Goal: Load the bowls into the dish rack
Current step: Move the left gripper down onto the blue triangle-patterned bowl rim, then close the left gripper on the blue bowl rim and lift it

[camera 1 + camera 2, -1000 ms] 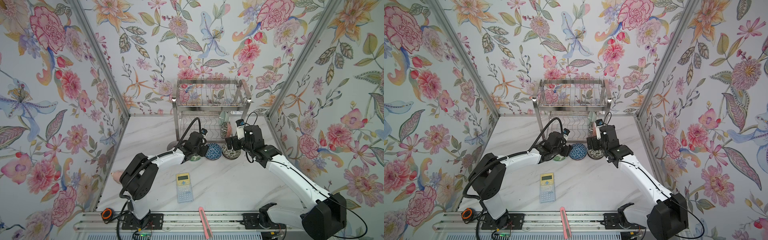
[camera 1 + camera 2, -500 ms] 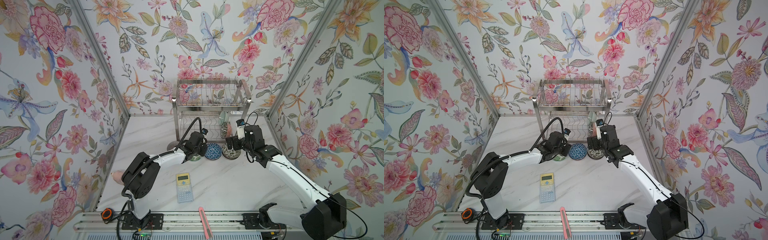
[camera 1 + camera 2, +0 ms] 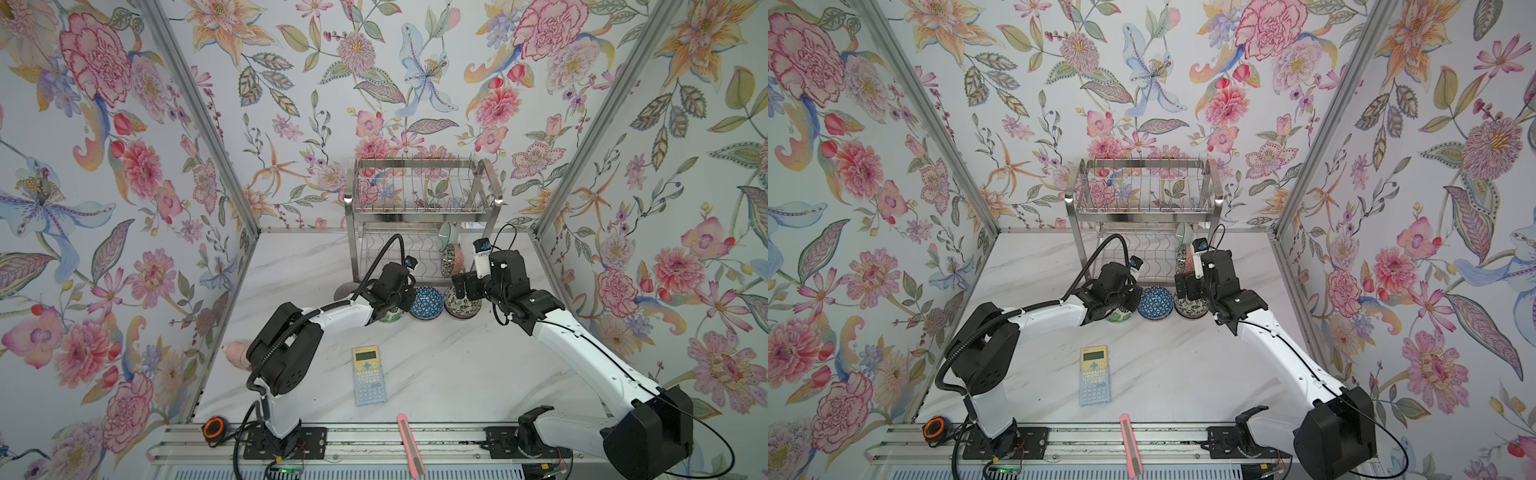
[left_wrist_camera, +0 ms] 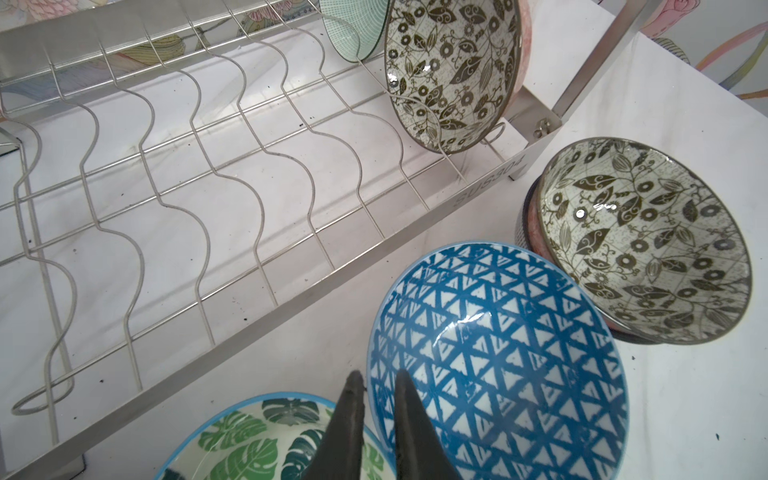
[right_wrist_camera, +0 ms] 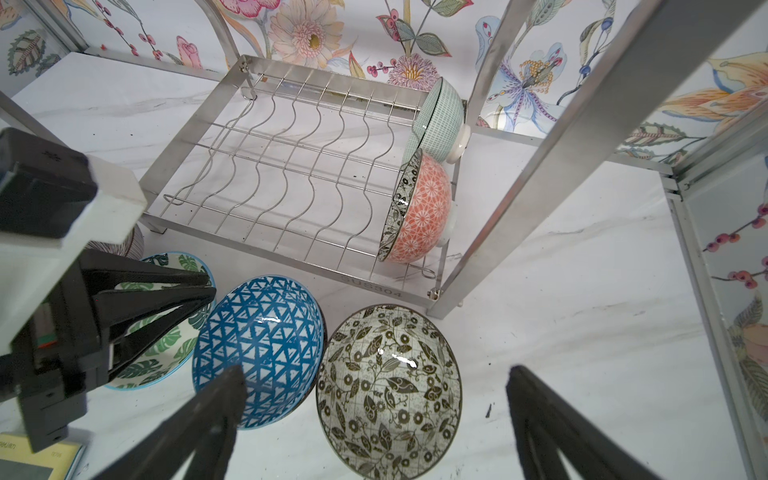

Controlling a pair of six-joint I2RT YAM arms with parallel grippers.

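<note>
The dish rack stands at the back of the table. A pale celadon bowl and a floral bowl with a pinkish outside stand on edge in its lower tier. In front of it sit a green leaf bowl, a blue triangle bowl and a black-white floral bowl. My left gripper is nearly shut at the green bowl's rim, beside the blue bowl. My right gripper hangs open over the floral bowl.
A calculator lies mid-table, with a pink box cutter and an orange tape measure on the front rail. A pink soft thing lies at the left wall. A striped round thing sits by the rack's left leg.
My left gripper's fingers have nearly closed at the green leaf bowl's rim. The right gripper has stayed open in place.
</note>
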